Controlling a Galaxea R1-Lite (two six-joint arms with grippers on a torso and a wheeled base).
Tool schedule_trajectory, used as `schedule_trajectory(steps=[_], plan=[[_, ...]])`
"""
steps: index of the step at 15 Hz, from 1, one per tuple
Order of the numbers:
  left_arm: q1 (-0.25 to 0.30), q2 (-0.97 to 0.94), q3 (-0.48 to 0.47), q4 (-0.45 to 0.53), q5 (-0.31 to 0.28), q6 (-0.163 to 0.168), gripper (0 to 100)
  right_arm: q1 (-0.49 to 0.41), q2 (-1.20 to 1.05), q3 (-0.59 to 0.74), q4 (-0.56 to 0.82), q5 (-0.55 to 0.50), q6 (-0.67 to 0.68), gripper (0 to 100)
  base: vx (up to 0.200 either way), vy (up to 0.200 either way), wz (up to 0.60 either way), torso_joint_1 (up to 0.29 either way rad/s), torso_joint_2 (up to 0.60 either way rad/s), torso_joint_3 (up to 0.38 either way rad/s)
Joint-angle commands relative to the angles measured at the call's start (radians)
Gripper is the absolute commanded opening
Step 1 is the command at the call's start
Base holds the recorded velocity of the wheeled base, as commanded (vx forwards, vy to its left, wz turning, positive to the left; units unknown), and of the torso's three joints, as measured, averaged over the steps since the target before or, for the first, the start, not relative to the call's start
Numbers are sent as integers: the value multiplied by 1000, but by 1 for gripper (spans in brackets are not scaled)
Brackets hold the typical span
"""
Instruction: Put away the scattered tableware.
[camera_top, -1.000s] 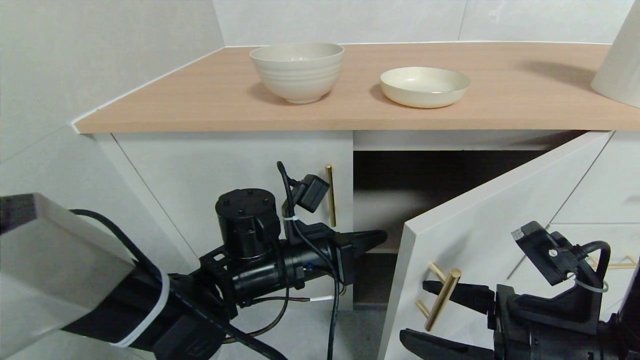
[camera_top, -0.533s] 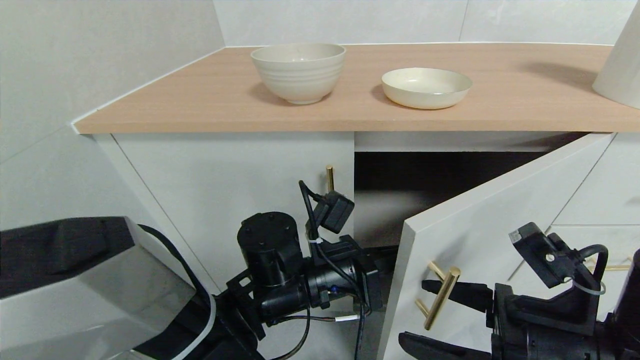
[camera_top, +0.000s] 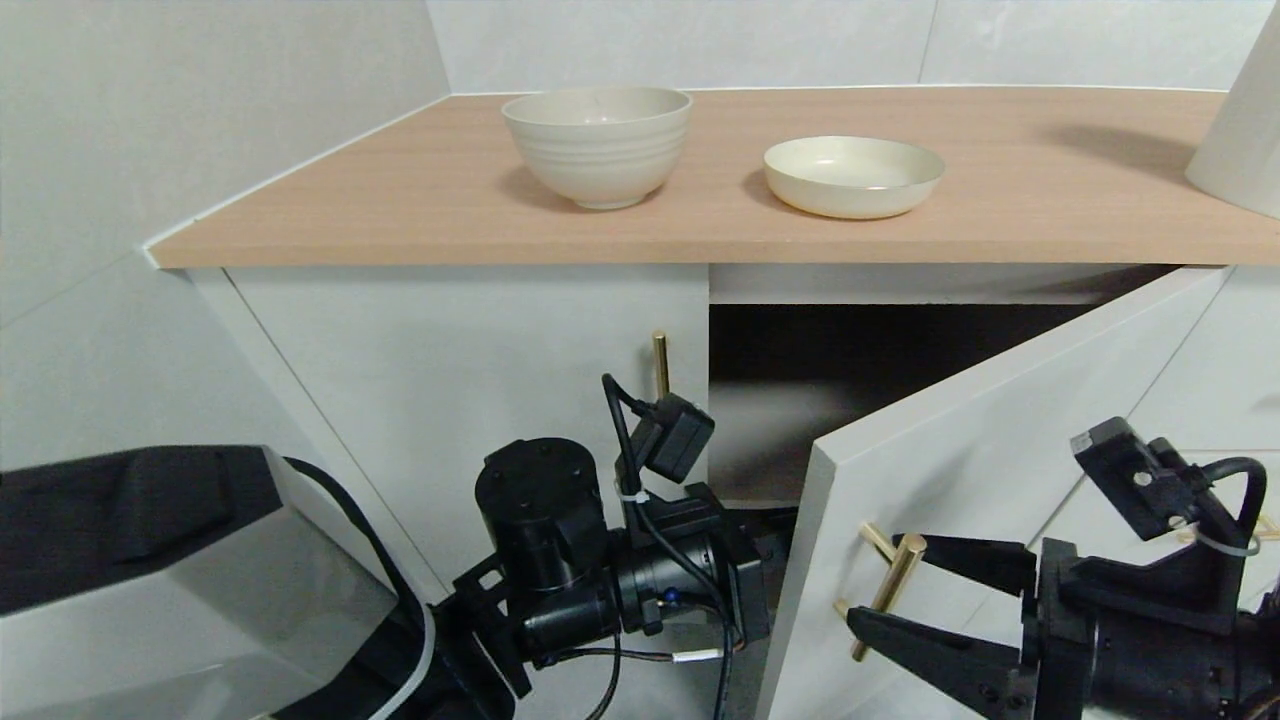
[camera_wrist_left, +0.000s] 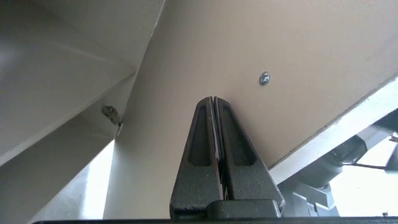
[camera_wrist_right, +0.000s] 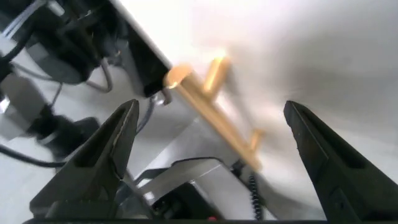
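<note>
Wood-grain surface (camera_top: 400, 215) carries a ribbed cream ceramic bowl (camera_top: 596, 143) and, to its right and apart from it, a shallow glossy cream dish (camera_top: 853, 175). Below, black left fingers (camera_wrist_left: 200, 143) are pressed together behind the open white cabinet door (camera_top: 960, 440). The right fingers (camera_top: 960, 560) are spread either side of its cylindrical brass handle (camera_top: 885, 598).

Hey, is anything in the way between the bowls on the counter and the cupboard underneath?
Partly. The cupboard door stands half open across the lower right of the opening, and the shut left gripper sits in the gap behind its edge. Nothing crowds the bowl or the dish.
</note>
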Motion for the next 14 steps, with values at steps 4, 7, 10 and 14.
schedule_trajectory(steps=[4,7,10,14], plan=[[0,-7,0,7,-1,-1,0,-63,-369,-284,772,-3,-121,100,0,0,0,0,0,0],[1,-18,-5,37,-1,-7,0,-63,-434,-376,947,3,-122,100,0,0,0,0,0,0],[0,-39,-28,109,-1,-6,0,-63,-437,-374,947,5,-124,100,0,0,0,0,0,0],[0,-52,-66,184,-1,-7,0,-62,-441,-373,948,6,-124,100,0,0,0,0,0,0]])
